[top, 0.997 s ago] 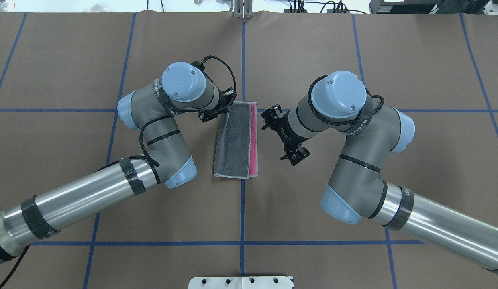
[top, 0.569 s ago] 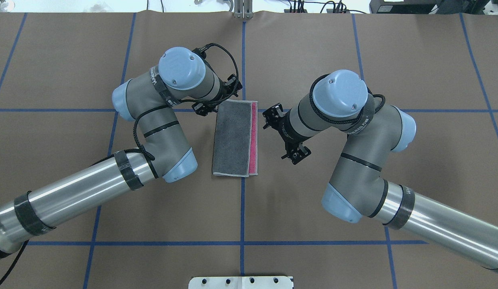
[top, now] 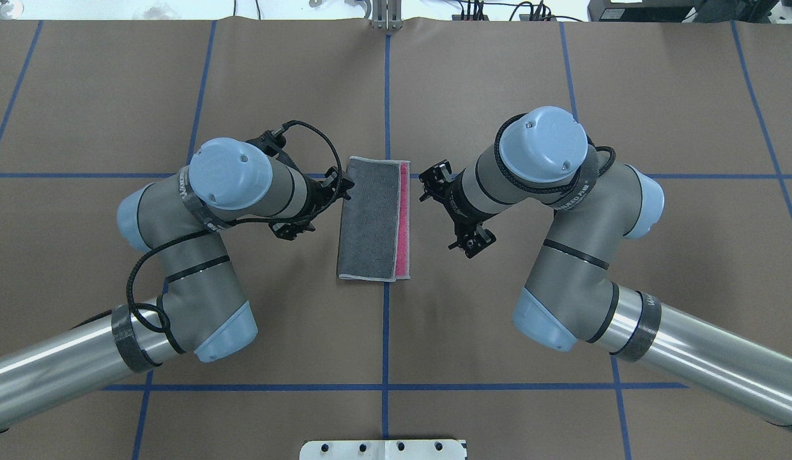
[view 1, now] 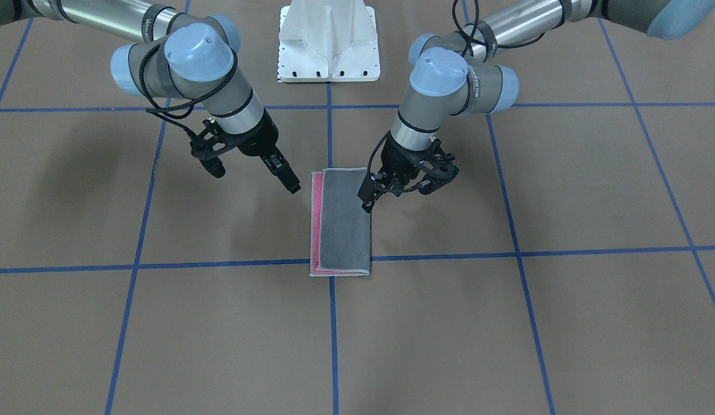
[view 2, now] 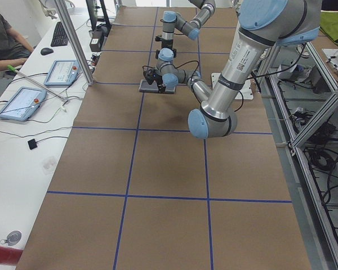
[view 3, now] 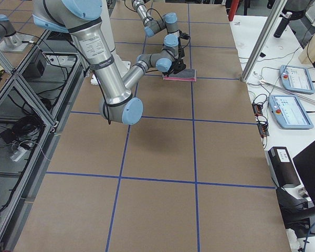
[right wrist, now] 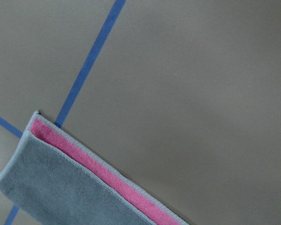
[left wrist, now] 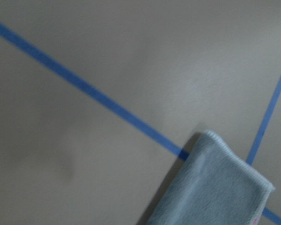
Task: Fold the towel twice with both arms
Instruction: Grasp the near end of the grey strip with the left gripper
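Note:
The towel (top: 369, 220) lies flat on the table between my grippers. It is folded once into a narrow strip, dark grey face up, with a bright pink strip (top: 403, 220) showing along its right edge. It also shows in the front view (view 1: 346, 222) and in the right wrist view (right wrist: 70, 187), and one corner shows in the left wrist view (left wrist: 215, 187). My left gripper (top: 343, 188) hovers just beside the towel's left edge and looks open and empty. My right gripper (top: 434, 176) hovers off the towel's right edge, raised, and looks open and empty. Neither gripper touches the cloth.
Blue tape lines (top: 386, 96) divide the brown table into squares. The white base pedestal (view 1: 328, 40) stands at the robot's side. A side bench with tablets (view 2: 19, 104) and a seated person runs along the far edge.
The left gripper let go of the towel's far left corner, which dropped flat. The left arm swung back toward the robot. The right arm barely moved.

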Robot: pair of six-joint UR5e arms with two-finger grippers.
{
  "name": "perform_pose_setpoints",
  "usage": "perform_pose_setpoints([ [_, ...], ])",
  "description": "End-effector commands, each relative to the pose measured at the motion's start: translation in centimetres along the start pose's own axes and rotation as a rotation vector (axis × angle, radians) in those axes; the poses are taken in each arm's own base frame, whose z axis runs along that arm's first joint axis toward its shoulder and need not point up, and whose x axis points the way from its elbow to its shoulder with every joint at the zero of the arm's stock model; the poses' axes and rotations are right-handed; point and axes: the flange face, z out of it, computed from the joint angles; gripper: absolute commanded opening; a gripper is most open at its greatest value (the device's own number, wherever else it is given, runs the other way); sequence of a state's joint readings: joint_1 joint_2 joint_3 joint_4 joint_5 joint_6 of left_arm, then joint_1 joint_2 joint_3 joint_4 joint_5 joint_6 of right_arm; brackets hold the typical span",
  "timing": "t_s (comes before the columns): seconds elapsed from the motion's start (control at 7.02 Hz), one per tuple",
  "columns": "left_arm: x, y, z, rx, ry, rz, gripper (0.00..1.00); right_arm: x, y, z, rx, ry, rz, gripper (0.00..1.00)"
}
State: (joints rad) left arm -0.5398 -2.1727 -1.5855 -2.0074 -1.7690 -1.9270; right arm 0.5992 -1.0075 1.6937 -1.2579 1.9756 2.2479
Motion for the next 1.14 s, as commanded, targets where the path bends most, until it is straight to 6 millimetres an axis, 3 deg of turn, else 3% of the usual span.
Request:
perform_pose_setpoints([
  [0.0, -1.7, 5.5, 1.2, -0.009, 0.000, -0.019, 0.82, -0.1, -3.0, -1.0, 0.030, -0.010, -0.056, 1.00],
  [0.14, -1.7, 5.7, 1.2, -0.011, -0.001, -0.018, 0.79, -0.1, -4.4, -1.1, 0.049, -0.007, -0.100, 1.00],
  [0.28, -3.0, 5.6, 1.9, -0.007, -0.021, -0.015, 0.77, -0.3, -4.9, -1.2, 0.055, -0.010, -0.101, 1.00],
  [0.57, -3.8, 7.8, 2.9, -0.030, -0.044, 0.001, 0.74, -0.3, -4.6, -1.4, 0.056, -0.007, -0.100, 1.00],
  [0.71, -4.0, 7.9, 3.2, -0.031, -0.049, 0.002, 0.71, -0.2, -4.8, -1.3, 0.060, -0.001, -0.097, 1.00],
  [0.85, -4.0, 7.9, 3.4, -0.030, -0.052, 0.002, 0.65, -0.2, -4.6, -1.3, 0.058, -0.001, -0.099, 1.00],
  [1.0, -4.0, 7.9, 3.4, -0.030, -0.052, 0.001, 0.48, 0.0, -4.5, -1.2, 0.057, 0.002, -0.100, 1.00],
])
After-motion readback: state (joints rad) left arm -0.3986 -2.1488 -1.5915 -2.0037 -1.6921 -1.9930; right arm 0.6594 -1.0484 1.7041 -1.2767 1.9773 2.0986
